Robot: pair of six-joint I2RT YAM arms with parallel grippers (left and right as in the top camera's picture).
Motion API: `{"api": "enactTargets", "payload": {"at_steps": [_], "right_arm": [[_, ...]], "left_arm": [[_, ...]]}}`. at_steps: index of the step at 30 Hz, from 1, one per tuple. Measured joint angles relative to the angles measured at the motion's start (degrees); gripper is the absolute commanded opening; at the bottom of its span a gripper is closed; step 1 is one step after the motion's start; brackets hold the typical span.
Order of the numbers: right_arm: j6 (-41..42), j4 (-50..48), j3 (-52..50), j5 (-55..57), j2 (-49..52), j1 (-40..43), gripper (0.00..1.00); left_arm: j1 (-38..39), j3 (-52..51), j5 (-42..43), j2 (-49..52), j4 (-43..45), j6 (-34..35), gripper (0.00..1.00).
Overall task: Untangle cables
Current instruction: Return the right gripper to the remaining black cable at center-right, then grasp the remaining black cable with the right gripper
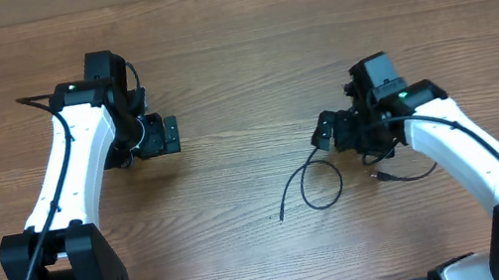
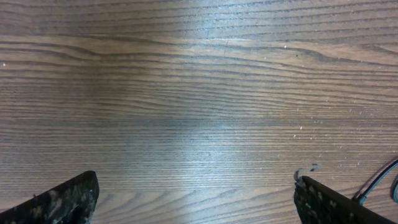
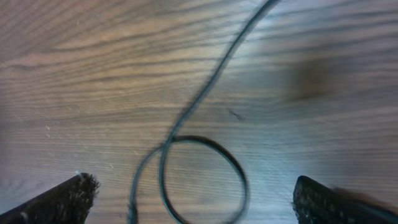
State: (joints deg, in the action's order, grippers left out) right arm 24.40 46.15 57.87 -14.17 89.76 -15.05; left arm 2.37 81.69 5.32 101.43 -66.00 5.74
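Wooden table [image 1: 237, 61], looped black cable [image 3: 199, 102] near the wide-spread right end effector [image 3: 196, 190]

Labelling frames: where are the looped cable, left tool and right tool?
looped cable [image 3: 202, 93]: right wrist view, strand above the loop.
left tool [image 2: 194, 186]: left wrist view, midway between fingertips.
right tool [image 3: 194, 186]: right wrist view, midway between fingertips.

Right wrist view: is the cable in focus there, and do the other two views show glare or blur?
Right wrist: the cable is soft and smeared, and so is the wood grain. Left wrist: the grain is sharp, with a pale glare patch across the middle of the table. Overhead: sharp and evenly lit, with only faint shadows.
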Motion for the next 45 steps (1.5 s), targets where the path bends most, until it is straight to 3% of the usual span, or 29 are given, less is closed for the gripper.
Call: {"api": "enactTargets", "payload": {"at_steps": [12, 19, 33, 45], "right_arm": [[14.21, -18.78, -9.99, 0.04, 0.04, -4.92, 0.97], [16.79, -27.1, -14.67, 0.0, 0.04, -5.68, 0.96], [18.88, -31.34, -16.2, 0.07, 0.55, -5.68, 0.95], [24.59, -44.46, -13.77, -2.08, 8.83, -5.68, 0.95]], "left_arm": [[0.0, 0.0, 0.0, 0.0, -0.02, 0.0, 1.0], [0.0, 0.0, 0.0, 0.0, 0.0, 0.02, 1.0], [0.0, 0.0, 0.0, 0.0, 0.0, 0.0, 0.99], [0.0, 0.0, 0.0, 0.0, 0.0, 0.0, 1.0]]}}
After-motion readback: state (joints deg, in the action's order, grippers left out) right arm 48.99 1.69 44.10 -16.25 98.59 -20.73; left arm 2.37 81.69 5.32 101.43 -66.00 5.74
